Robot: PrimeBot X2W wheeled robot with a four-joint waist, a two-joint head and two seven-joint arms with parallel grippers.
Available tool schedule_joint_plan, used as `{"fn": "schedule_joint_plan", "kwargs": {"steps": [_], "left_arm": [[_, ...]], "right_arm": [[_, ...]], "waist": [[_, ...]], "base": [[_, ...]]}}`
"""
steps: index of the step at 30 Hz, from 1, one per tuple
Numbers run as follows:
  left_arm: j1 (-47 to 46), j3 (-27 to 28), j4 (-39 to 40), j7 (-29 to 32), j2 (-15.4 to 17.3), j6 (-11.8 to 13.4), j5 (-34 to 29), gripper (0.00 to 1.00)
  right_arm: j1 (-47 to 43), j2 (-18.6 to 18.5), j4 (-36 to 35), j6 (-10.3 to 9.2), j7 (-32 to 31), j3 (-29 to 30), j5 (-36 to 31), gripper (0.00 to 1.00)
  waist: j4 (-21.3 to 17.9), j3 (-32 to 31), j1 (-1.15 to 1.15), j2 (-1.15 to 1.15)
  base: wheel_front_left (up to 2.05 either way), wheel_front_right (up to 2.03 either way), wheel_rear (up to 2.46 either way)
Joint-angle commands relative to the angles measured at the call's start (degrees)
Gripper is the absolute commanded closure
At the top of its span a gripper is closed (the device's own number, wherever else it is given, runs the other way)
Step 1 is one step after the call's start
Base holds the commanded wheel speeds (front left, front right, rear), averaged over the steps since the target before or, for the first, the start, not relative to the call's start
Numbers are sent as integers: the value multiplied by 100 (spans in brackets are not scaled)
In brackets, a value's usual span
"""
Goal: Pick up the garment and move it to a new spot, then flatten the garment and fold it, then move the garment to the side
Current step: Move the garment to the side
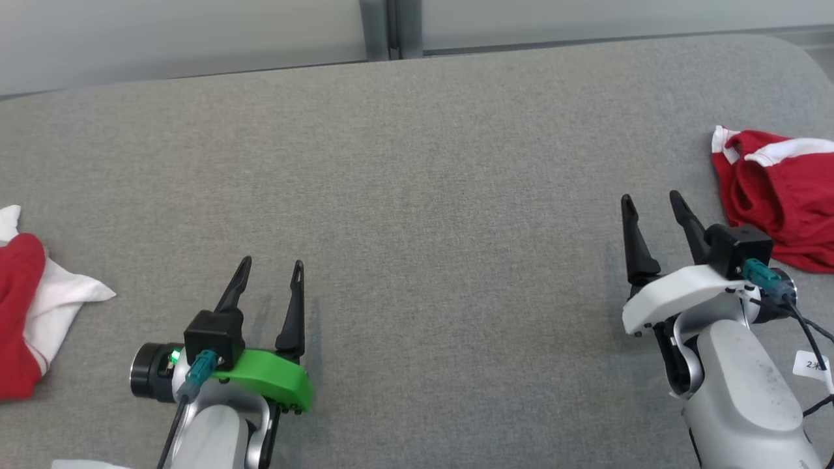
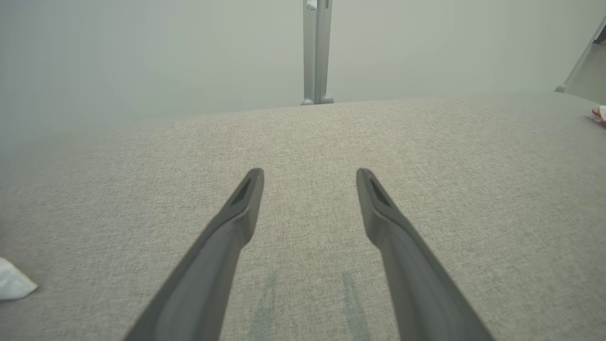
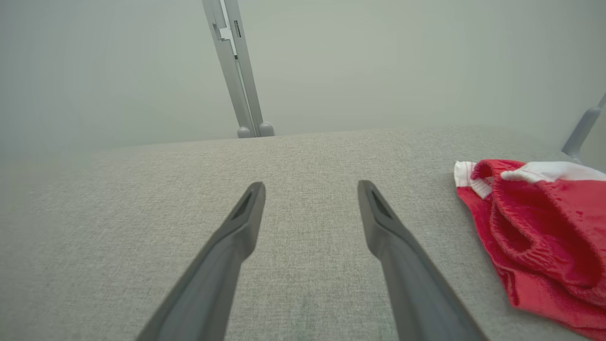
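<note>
One legible mark noted, in the head view. Small white tag [image 1: 811, 363], roughly rectangular and slightly tilted, was fixed on the thin black cable [image 1: 798, 320] just beside the right forearm [image 1: 743, 384], on the forearm's outer side, about level with its upper part. The same cable ran up from the tag to the teal plug [image 1: 759, 272] above the forearm, at the wrist. Print on the tag was dark on white, one short line. First character read clearly as "2". A second character followed close after it, possibly "米"; too small and soft to confirm. Tag hung just off the forearm's shell; contact could not be told.
</note>
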State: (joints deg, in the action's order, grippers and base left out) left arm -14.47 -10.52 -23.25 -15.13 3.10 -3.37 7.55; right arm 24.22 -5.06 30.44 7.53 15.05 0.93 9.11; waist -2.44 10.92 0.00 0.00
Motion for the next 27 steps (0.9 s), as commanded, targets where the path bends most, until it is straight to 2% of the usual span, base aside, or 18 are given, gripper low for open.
{"fn": "schedule_joint_plan", "kwargs": {"steps": [1, 6, 11, 21, 27], "left_arm": [[161, 72, -34, 0, -2, 50, 46, 0], [450, 307, -146, 0, -8, 119, 73, 0], [674, 623, -231, 0, -13, 187, 81, 0], [956, 886, -272, 0, -16, 123, -1, 0], [1066, 933, -290, 0, -16, 108, 49, 0]], "right_arm": [[-141, 1, -54, -9, 17, -56, 21, 0], [-484, 107, -139, -9, 17, -160, -98, 0], [-817, 193, -119, -9, 17, 13, -59, 0], [-1198, 207, -202, -9, 17, -122, 138, 0], [-1324, 209, -271, -9, 17, -125, 21, 0]], "waist": [[388, -413, 0, 0], [530, -704, 0, 0], [549, -932, 0, 0], [449, -1184, 0, 0], [404, -1211, 0, 0]], "base": [[0, 0, 0], [0, 0, 0], [0, 0, 0], [0, 0, 0], [0, 0, 0]]}}
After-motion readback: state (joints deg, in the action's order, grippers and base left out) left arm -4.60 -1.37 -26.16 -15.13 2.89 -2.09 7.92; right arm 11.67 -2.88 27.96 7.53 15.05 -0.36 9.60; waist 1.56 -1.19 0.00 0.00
